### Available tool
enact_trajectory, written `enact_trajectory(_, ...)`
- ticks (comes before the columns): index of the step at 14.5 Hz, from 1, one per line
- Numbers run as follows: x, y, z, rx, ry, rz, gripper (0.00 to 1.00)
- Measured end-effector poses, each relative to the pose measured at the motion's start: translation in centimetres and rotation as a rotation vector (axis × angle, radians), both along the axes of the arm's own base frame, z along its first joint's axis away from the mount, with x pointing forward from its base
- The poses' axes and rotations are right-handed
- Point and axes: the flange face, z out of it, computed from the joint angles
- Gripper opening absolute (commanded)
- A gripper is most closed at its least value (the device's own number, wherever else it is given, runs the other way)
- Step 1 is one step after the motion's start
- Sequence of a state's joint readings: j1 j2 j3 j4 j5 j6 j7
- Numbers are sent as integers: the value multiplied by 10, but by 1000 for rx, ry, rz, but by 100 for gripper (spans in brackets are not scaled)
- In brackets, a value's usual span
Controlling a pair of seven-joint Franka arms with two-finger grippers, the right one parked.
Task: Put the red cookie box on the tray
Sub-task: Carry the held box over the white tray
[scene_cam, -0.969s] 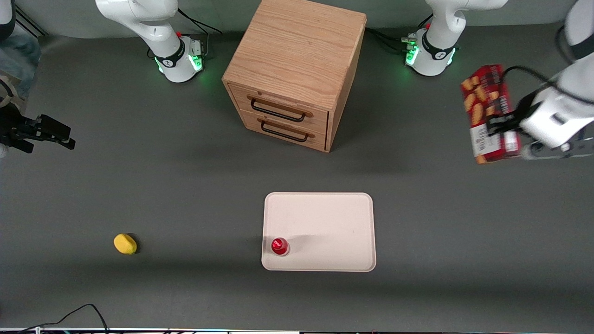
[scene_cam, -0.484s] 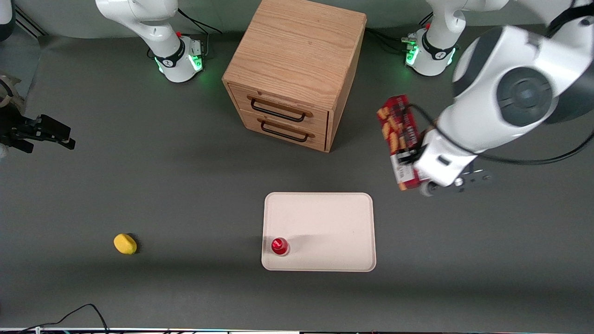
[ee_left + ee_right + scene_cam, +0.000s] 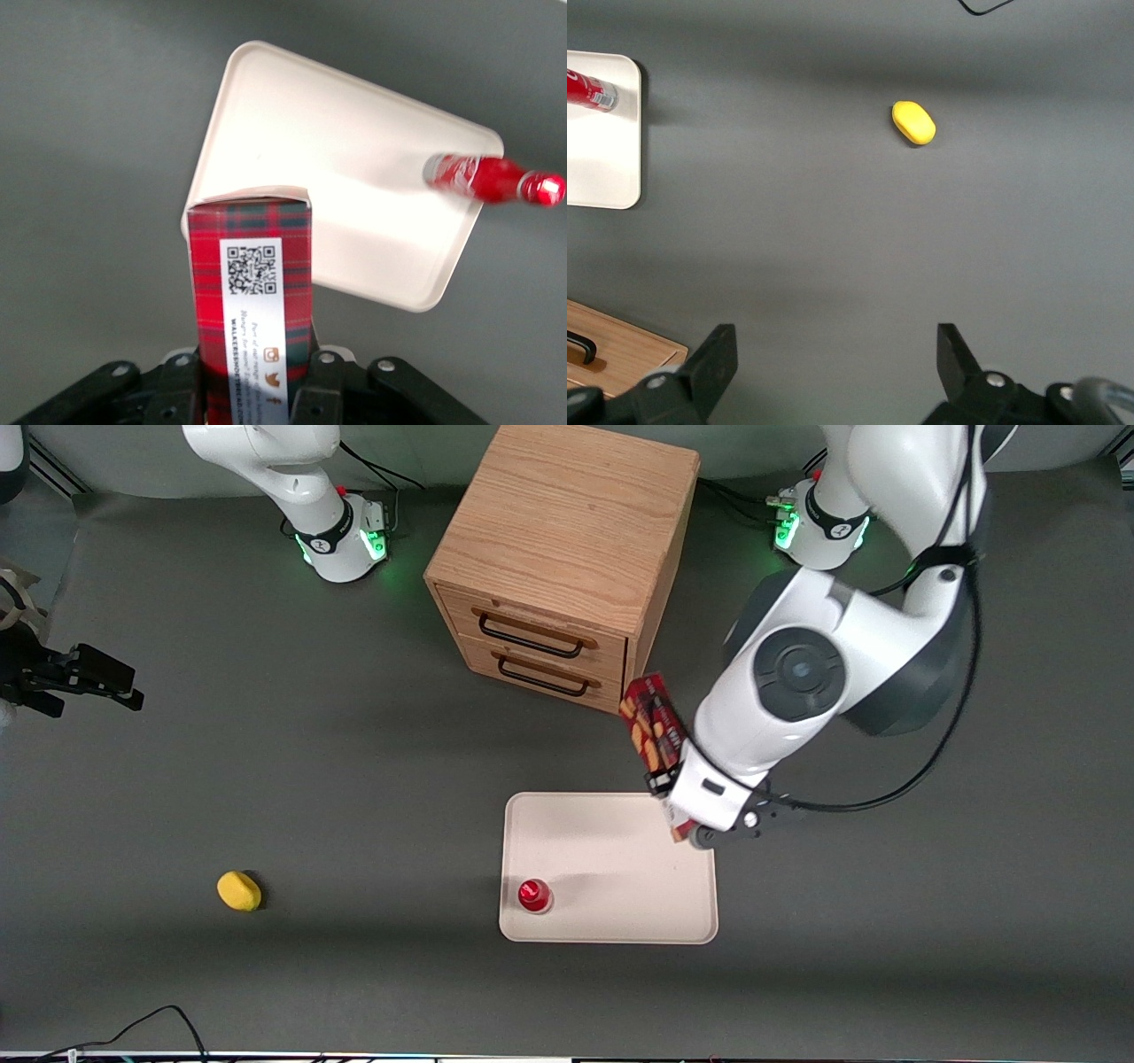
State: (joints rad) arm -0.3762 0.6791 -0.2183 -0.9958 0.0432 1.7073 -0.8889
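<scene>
My left gripper (image 3: 675, 804) is shut on the red cookie box (image 3: 651, 728), a slim dark red plaid carton with biscuit pictures, held in the air. The box hangs above the tray's corner nearest the wooden cabinet, toward the working arm's end. In the left wrist view the box (image 3: 251, 292) shows its white QR label, clamped between the black fingers (image 3: 321, 390) of the gripper (image 3: 252, 394). The cream-white tray (image 3: 620, 841) lies flat on the table, nearer the front camera than the cabinet; its rim (image 3: 345, 292) shows below the box.
A small red-capped bottle (image 3: 534, 895) stands on the tray's near corner toward the parked arm. A wooden two-drawer cabinet (image 3: 558, 558) stands farther from the camera than the tray. A yellow lemon-like object (image 3: 238, 890) lies toward the parked arm's end.
The gripper has carried the cookie box from the working arm's end of the table inward and nearer the camera, from beside the cabinet to above the tray's corner.
</scene>
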Motion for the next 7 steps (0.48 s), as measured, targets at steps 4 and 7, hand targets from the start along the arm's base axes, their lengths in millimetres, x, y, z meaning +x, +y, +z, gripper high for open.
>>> enact_trajectory(4, 17, -26, -69, 29, -67, 28, 0)
enact_trajectory(7, 22, -37, -120, 58, -118, -2, 0)
